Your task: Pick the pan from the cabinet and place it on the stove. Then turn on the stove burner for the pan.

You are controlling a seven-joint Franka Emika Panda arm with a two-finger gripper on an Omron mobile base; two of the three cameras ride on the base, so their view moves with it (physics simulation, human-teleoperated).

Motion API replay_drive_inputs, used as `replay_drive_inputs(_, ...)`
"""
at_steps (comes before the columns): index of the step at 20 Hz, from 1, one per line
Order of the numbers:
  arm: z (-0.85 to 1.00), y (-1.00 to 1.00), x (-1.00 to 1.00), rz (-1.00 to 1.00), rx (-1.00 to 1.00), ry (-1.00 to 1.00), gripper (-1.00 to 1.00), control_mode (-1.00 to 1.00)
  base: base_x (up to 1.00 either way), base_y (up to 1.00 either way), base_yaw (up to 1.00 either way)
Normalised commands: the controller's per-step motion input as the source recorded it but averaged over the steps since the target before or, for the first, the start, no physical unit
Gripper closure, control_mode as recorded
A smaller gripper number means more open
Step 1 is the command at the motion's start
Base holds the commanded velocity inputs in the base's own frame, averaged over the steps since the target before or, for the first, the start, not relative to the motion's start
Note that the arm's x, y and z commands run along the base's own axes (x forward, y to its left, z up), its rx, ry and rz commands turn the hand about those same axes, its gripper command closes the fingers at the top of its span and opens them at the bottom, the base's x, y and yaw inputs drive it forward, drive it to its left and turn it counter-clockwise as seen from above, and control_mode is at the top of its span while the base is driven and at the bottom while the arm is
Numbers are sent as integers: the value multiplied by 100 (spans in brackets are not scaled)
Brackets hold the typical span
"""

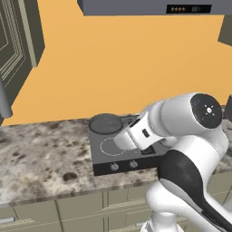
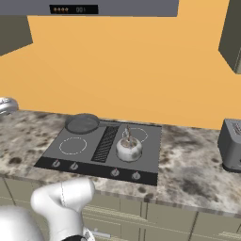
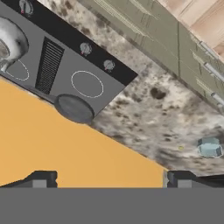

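The dark grey pan (image 1: 105, 123) (image 2: 82, 123) (image 3: 74, 108) lies on the stove (image 1: 102, 157) (image 2: 150, 160) (image 3: 111, 94) at its rear left corner, against the orange wall. Its handle does not show. Just in front of it a thin white burner ring (image 1: 111, 146) (image 2: 73, 145) (image 3: 87, 84) is uncovered. My gripper (image 3: 111, 181) is open and holds nothing, well above the pan and apart from it. Small knobs (image 1: 114, 166) (image 2: 74, 166) (image 3: 109, 65) line the stove's front edge. A grey-beige cabinet (image 1: 13, 54) hangs at the upper left.
A silver kettle (image 2: 129, 148) (image 3: 8, 41) stands on the stove's right side. A toaster (image 2: 230, 146) sits on the counter at the far right. A small blue-grey object (image 3: 209, 146) rests on the speckled counter (image 1: 41, 158) left of the stove. Low drawers (image 2: 164, 216) run below.
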Motion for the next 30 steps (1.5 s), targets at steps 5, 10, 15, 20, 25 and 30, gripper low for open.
replay_drive_inputs(5,-45,-32,34,-9,2,13,-100,-100,0,0,0)
replay_drive_inputs(10,-30,-11,23,-29,13,13,-100,-100,0,0,0)
replay_drive_inputs(15,-15,-2,1,-49,14,0,-100,-100,0,0,0)
replay_drive_inputs(20,0,-5,0,-52,22,0,-100,-100,0,0,0)
replay_drive_inputs(25,1,-16,0,-50,28,2,-100,-100,0,0,0)
replay_drive_inputs(30,3,-28,0,-44,33,0,-100,-100,0,0,0)
